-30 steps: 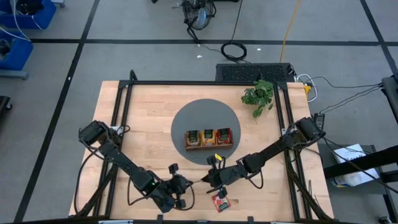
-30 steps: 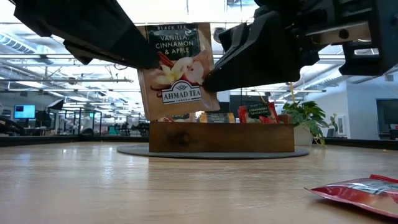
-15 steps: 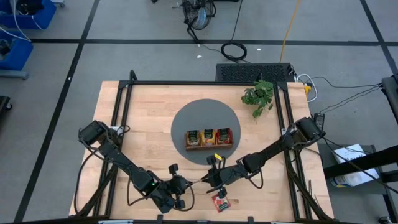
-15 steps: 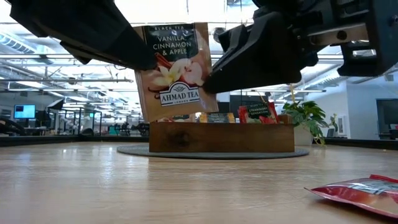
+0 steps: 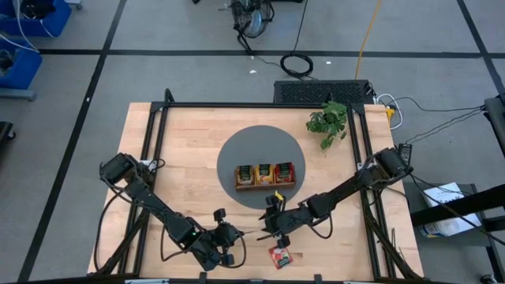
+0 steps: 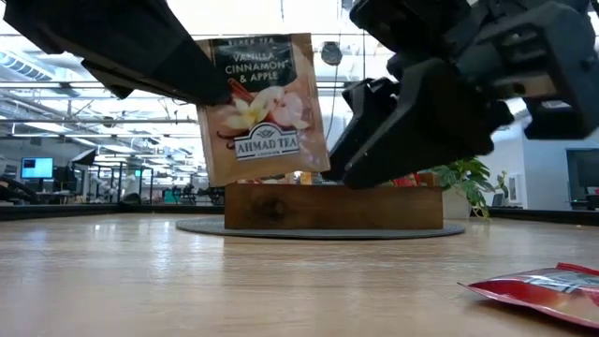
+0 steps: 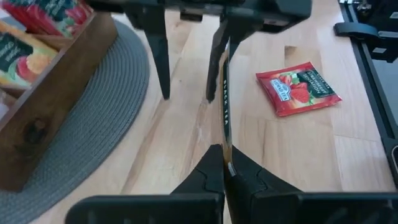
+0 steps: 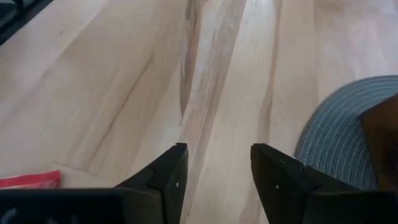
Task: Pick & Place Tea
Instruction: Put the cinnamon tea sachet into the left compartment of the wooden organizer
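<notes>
A tea sachet (image 6: pixel 262 108) printed "Vanilla, Cinnamon & Apple" hangs above the table near its front edge, with my left gripper (image 7: pixel 224 158) shut on it. In the left wrist view it shows edge-on (image 7: pixel 225 93). My right gripper (image 8: pixel 214 165) stands open just right of the sachet (image 6: pixel 374 140), with only bare table showing between its fingers. A red tea sachet (image 5: pixel 279 255) lies flat on the wood near the front edge. Further tea sachets (image 5: pixel 264 172) stand in the wooden tray (image 6: pixel 332 206). My left gripper pinches the sachet's left edge near its upper corner (image 6: pixel 223 86) between its two fingers. The fingers come from the table's left, slanting down. The sachet stands upright and a little tilted, its printed face toward the near edge, clear of the table.
The tray rests on a round grey mat (image 5: pixel 261 150) at the table's middle. A small potted plant (image 5: pixel 327 120) stands at the far right. Black frame rails (image 5: pixel 150 142) run along the table's sides. Bare wood lies under and left of the grippers.
My right gripper has opened, let go of the sachet's right side, rolled a little and tipped downward. The sachet stays in my left gripper; it has swung slightly toward the table's left and leans a little more.
</notes>
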